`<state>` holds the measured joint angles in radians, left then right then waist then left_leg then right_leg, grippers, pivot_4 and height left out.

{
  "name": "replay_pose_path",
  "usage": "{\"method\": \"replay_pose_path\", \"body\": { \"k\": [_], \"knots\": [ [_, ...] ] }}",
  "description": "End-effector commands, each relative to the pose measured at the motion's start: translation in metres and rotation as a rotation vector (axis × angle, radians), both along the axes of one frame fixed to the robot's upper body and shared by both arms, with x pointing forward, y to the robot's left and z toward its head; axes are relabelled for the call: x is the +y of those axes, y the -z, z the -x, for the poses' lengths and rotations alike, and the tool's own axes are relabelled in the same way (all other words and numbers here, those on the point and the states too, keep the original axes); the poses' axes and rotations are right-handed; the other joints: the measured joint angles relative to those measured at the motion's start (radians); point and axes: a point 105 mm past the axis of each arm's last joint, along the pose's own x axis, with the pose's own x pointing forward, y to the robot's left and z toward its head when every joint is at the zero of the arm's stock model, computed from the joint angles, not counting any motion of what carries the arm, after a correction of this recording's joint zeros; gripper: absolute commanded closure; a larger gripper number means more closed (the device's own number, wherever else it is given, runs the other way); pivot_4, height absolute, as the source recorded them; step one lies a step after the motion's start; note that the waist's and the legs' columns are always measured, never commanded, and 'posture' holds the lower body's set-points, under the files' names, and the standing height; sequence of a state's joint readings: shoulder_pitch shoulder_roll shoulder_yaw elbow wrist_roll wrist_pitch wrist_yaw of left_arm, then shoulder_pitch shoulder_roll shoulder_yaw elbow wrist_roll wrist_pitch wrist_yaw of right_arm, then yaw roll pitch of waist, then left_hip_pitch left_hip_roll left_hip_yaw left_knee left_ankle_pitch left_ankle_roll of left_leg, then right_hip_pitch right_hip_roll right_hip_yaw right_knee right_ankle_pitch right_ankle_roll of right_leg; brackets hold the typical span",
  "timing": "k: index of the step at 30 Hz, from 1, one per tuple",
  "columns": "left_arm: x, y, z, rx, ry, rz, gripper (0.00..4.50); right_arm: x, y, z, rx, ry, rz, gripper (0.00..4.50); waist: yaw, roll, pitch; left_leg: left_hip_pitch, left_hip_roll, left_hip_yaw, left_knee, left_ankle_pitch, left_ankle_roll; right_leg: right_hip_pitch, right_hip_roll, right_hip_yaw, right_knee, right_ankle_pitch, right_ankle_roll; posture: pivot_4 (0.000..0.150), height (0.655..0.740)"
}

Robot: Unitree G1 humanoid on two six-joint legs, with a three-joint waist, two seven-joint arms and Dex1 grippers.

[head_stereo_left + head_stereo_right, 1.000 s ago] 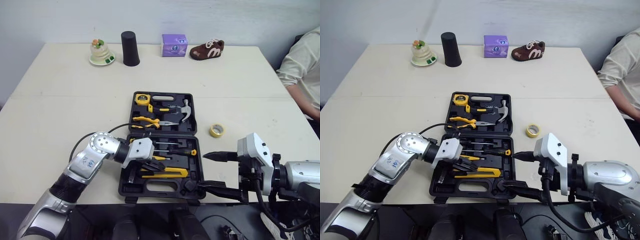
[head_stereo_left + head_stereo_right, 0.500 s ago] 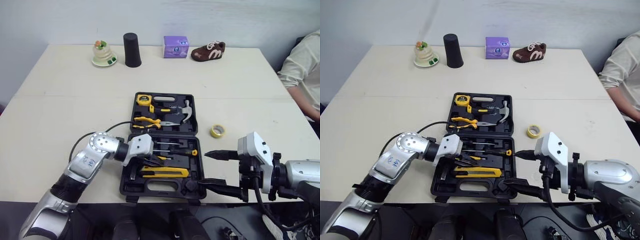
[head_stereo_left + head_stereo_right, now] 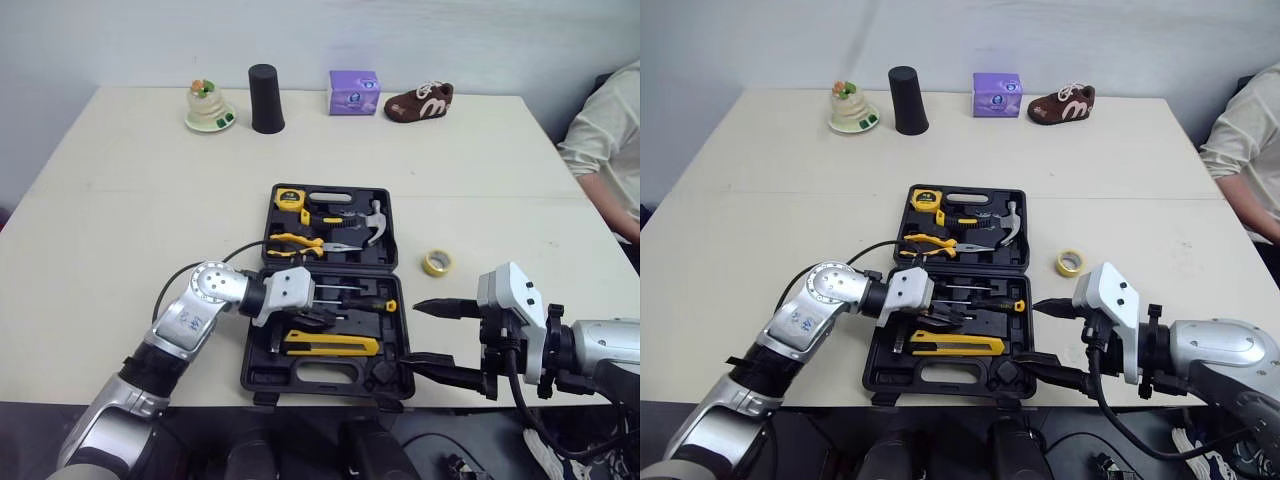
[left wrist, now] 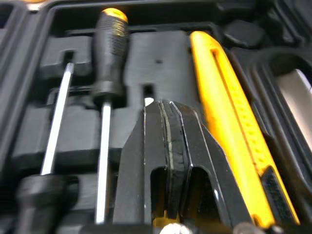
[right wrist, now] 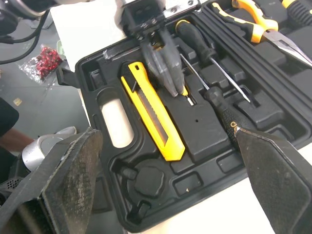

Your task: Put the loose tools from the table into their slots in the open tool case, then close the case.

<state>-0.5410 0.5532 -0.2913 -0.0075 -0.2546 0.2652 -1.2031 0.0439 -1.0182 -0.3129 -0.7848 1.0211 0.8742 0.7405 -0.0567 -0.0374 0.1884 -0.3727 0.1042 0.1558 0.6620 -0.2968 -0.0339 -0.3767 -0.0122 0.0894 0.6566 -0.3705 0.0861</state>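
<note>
- It looks like a robotics test room or lab rather than a home or workshop.
- A bare pale wall [image 3: 420, 35] stands behind one plain beige tabletop [image 3: 120, 230].
- Unrelated props line the far edge: black cup [image 3: 264, 98], purple box [image 3: 355, 92], brown shoe [image 3: 419, 101], small dish [image 3: 209, 118].
- An open tool case [image 3: 252, 372] lies mid-tabletop.
- A person's sleeve [image 3: 605, 130] shows at the right edge.

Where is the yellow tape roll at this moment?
In the head views, the tape roll lies on the table, just right of the open case, near its hinge.

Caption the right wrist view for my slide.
Open right gripper frames the tool case; shut left gripper poised beside the yellow utility knife.
</note>
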Motion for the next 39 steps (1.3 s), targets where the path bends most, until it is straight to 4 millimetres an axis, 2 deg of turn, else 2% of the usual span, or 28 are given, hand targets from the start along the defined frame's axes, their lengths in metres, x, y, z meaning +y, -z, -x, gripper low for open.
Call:
{"method": "replay_pose_path", "body": {
  "k": [1, 6, 14, 18, 27, 36, 39],
  "knots": [
    [-0.003, -0.018, 0.018, 0.004, 0.104, 0.052, 4.47, 0.004, -0.006, 0.004, -0.029, -0.021, -0.011, 0.0, 0.0, 0.0, 0.0, 0.0, 0.0, 0.0, 0.0, 0.0, -0.001, 0.0, 0.0, 0.0, 0.0, 0.0, 0.0, 0.15, 0.7386],
    [0.0, -0.003, 0.029, 0.02, 0.145, -0.037, 4.47, 0.006, -0.005, 0.005, -0.027, -0.025, -0.013, 0.0, 0.0, 0.0, 0.0, 0.0, 0.0, 0.0, 0.0, 0.0, -0.002, 0.0, 0.001, -0.001, 0.0, -0.001, -0.001, 0.15, 0.7386],
    [0.003, 0.026, 0.018, -0.034, 0.094, -0.153, 4.47, 0.004, -0.006, 0.005, -0.026, -0.029, -0.007, 0.0, 0.002, 0.0, 0.0, 0.0, -0.001, 0.0, 0.0, 0.0, 0.0, 0.0, 0.0, 0.0, -0.001, 0.0, -0.001, 0.15, 0.7386],
    [0.01, 0.048, 0.012, -0.074, 0.065, -0.258, 4.47, 0.003, -0.007, 0.005, -0.028, -0.03, 0.0, 0.0, 0.005, 0.0, 0.0, 0.001, -0.001, -0.001, 0.0, 0.0, 0.0, 0.001, -0.001, 0.0, -0.001, 0.0, -0.001, 0.15, 0.7386],
    [0.015, 0.064, 0.016, -0.096, 0.073, -0.29, 4.47, 0.003, -0.007, 0.002, -0.042, -0.023, 0.0, 0.0, 0.004, 0.002, -0.01, 0.003, -0.002, -0.002, -0.001, -0.001, 0.005, 0.004, -0.005, -0.001, -0.001, 0.001, 0.001, 0.15, 0.7386],
    [0.015, 0.065, 0.01, -0.092, 0.042, -0.277, 4.47, 0.002, -0.008, -0.002, -0.051, -0.02, 0.002, 0.0, 0.004, 0.0, -0.013, 0.003, -0.004, -0.002, -0.004, -0.001, 0.009, 0.004, -0.008, -0.002, -0.002, 0.002, 0.002, 0.15, 0.7386],
    [0.01, 0.019, 0.019, 0.076, 0.021, -0.025, 4.47, -0.006, -0.011, -0.007, -0.079, 0.026, 0.013, 0.0, 0.003, 0.0, -0.013, 0.003, -0.007, -0.002, -0.007, 0.001, 0.011, 0.004, -0.012, -0.003, -0.003, 0.002, 0.003, 0.15, 0.7386]
  ]
}}
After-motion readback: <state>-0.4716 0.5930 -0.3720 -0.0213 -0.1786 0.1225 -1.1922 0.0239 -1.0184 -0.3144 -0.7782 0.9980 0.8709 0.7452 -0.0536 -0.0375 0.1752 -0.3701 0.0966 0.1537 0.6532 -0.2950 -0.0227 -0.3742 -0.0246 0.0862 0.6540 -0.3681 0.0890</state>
